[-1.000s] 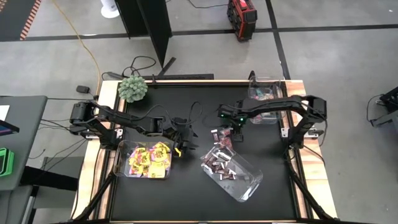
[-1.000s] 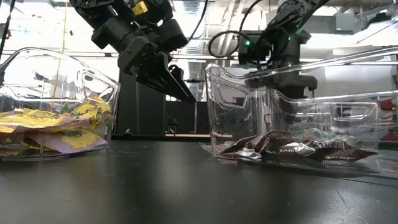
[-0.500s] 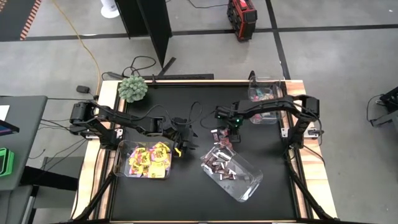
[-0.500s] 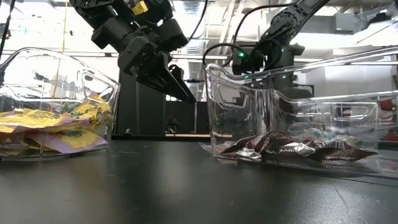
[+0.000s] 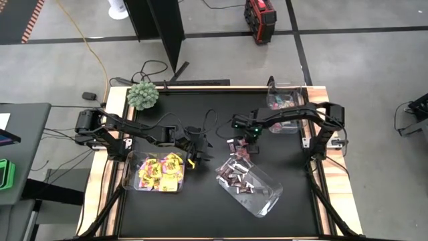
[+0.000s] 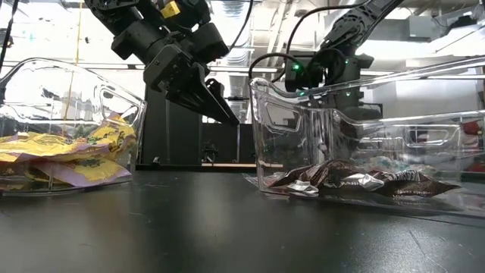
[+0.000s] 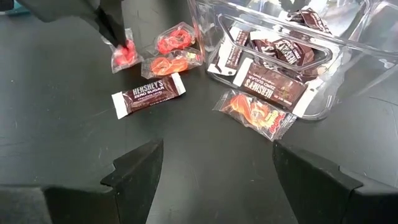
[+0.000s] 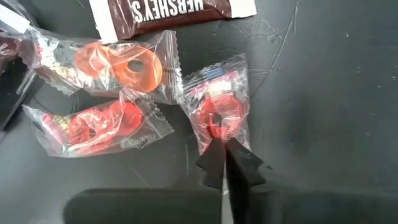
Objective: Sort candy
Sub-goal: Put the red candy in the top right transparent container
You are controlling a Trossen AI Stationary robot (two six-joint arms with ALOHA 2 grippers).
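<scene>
Since a second ago, right end effector [image 8: 225, 163] has almost pinched shut on a red ring candy [image 8: 219, 112]; left end effector [image 7: 214, 168] waits open.

I work in a lab or workshop hall. My black table [image 5: 167, 207] stands on a bare grey concrete floor [image 5: 361, 60] marked with dark tape lines, a yellow cable [image 5: 90, 50] trailing across it. A red equipment case [image 5: 261, 19] sits nearby, and exposed ducts [image 6: 258, 26] run under the ceiling.

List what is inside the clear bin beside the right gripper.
The clear bin holds brown Hershey's bars. Bars underneath are partly covered. The right gripper is closing on a red ring candy outside.
</scene>
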